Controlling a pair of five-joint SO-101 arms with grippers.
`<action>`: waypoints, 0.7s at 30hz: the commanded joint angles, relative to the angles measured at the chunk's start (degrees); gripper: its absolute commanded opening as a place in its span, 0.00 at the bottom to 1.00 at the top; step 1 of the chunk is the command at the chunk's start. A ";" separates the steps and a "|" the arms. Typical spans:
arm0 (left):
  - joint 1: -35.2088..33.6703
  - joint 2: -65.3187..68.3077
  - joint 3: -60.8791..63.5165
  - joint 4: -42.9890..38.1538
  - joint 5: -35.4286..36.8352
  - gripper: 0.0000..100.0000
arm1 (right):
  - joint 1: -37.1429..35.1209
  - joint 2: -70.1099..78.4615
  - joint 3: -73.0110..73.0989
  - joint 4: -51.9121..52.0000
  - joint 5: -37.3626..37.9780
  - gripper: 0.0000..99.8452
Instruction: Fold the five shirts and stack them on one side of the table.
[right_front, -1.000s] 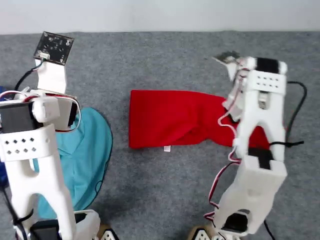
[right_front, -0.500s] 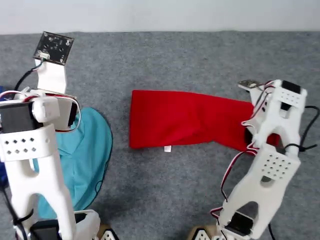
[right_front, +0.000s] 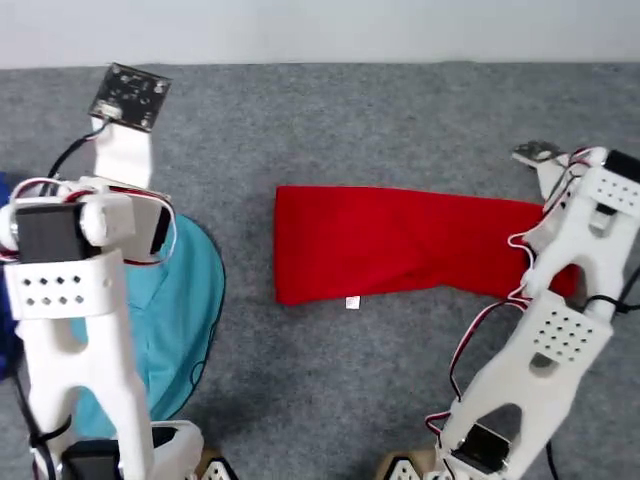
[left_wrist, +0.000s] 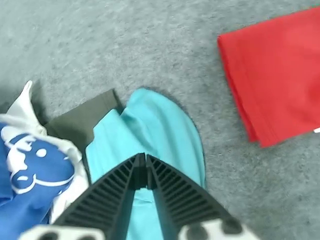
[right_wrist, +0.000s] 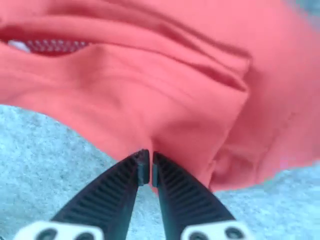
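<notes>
Red shirt (right_front: 400, 245) lies flat across the middle of the bench (right_front: 330, 120) out toward 3 o'clock, with the right gripper (right_wrist: 147, 167) pinched tight on its edge there. Left gripper (left_wrist: 145, 167) is closed on nothing, over the teal shirt (left_wrist: 160, 130) at 9 o'clock.

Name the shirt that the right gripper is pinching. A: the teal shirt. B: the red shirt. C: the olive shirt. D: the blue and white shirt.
B: in the right wrist view the right gripper is shut on the edge of the red shirt, while the teal shirt lies across the table under the left gripper.
</notes>
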 joint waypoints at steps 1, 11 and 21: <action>1.93 -1.93 -0.22 1.14 -0.44 0.01 | -4.00 -11.21 0.44 2.59 -0.88 0.03; -0.44 -1.93 -0.40 1.05 -0.26 0.01 | -22.29 -20.18 16.26 2.15 -12.84 0.02; -6.68 -1.93 -0.31 1.05 -0.26 0.01 | -28.97 -8.75 16.35 -2.07 -19.78 0.01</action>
